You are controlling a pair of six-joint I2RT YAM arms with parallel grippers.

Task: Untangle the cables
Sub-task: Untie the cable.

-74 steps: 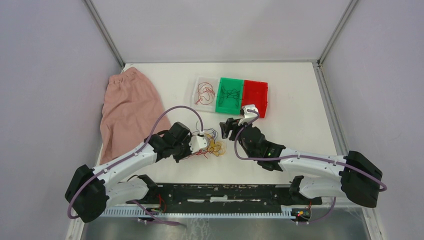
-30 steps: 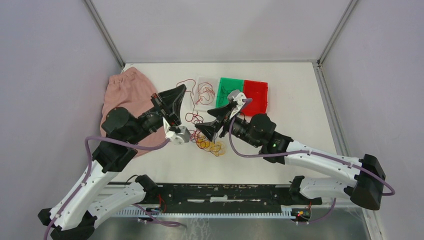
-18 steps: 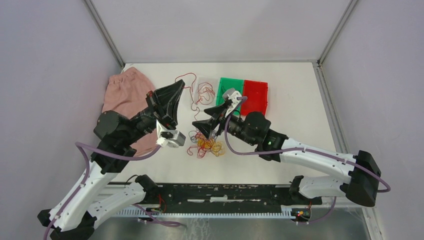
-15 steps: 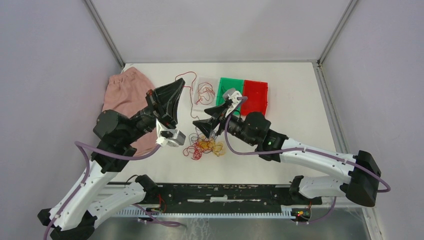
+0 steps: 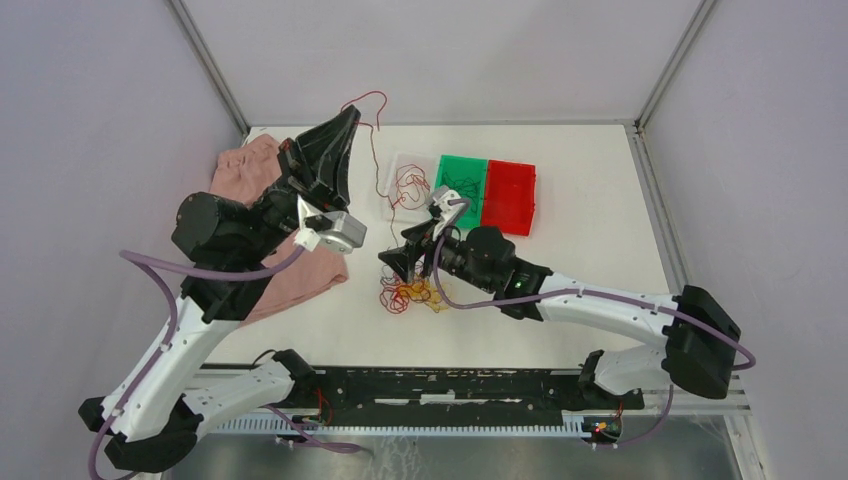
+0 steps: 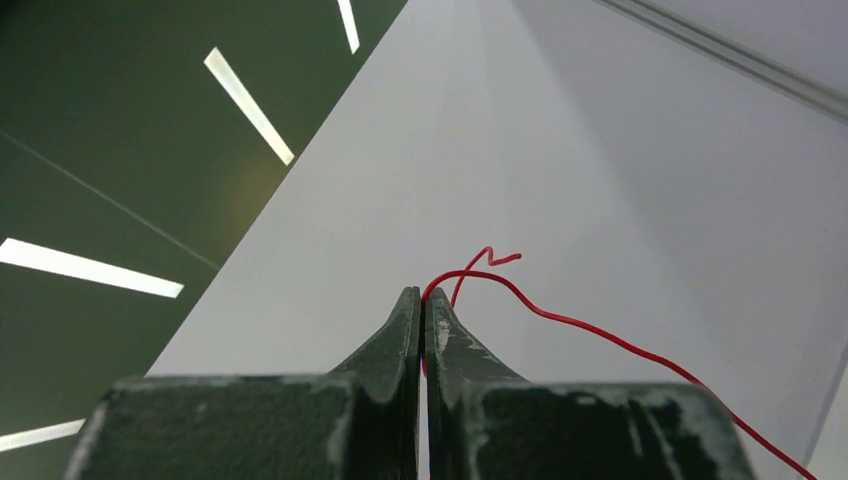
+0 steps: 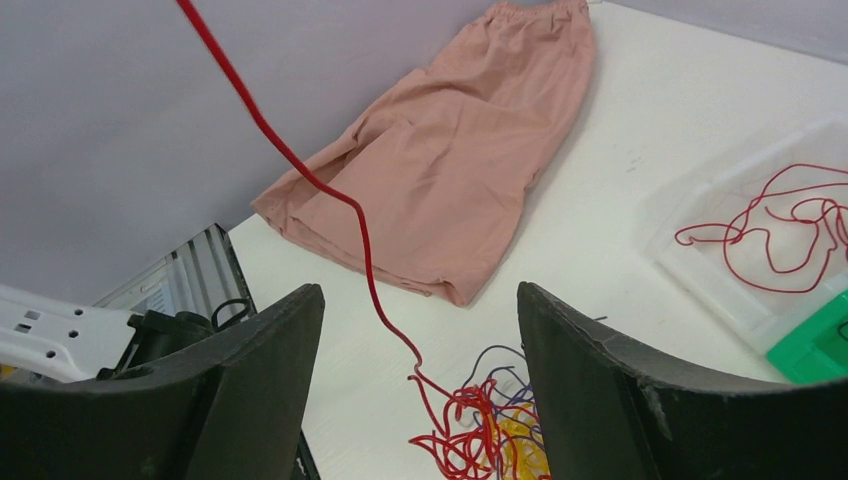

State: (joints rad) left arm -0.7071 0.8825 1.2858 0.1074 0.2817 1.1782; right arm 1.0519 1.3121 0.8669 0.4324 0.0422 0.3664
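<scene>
While white tabletop (image 5: 590, 200) lay between pale lilac walls (image 5: 90, 120), left jaws pinched red cable (image 6: 540, 310) aloft; right jaws stood spread above tangled cables (image 5: 412, 293); pink cloth (image 5: 235, 165) at left.

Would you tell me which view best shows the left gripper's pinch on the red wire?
Left wrist view: up close, the left gripper is shut on the red wire. The top view shows it tiny; the right wrist view shows only the wire's lower run.
</scene>
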